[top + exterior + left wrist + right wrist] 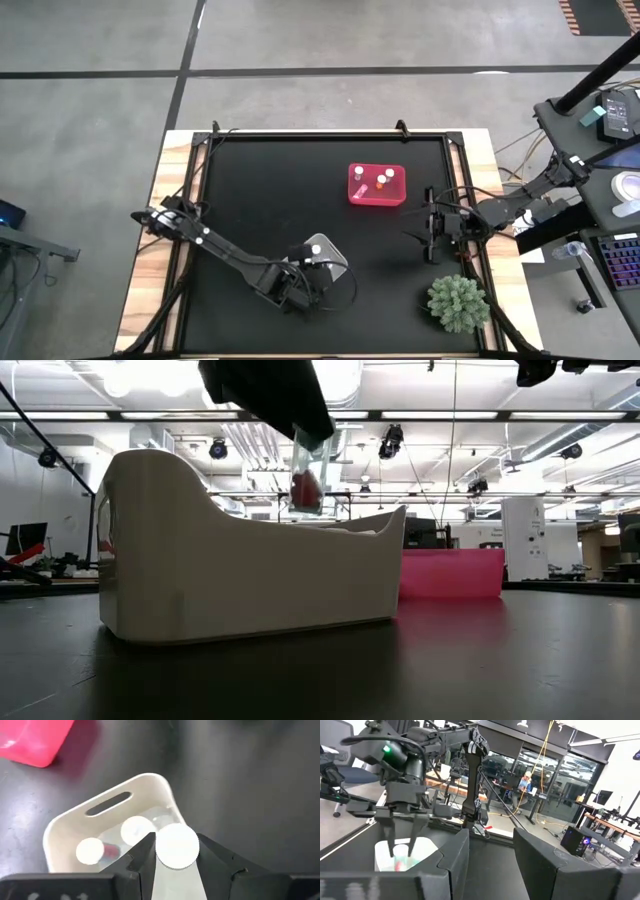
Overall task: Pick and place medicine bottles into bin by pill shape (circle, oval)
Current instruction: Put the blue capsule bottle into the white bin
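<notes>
The left gripper (175,865) is clamping its fingers (137,862) on a white-capped medicine bottle (176,846), hanging it over the white bin (335,262) near the table's (260,190) front edge. Two more bottles (136,829) are lying inside that bin. The pink bin (376,186) is holding others toward the table's back. The right gripper (432,238) is waiting near the right edge, fingers parted and empty, behind the plant (458,303).

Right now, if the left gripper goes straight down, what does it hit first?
Likely the two bottles already in the white bin; the left gripper holds a bottle above it. Depth unclear.
</notes>
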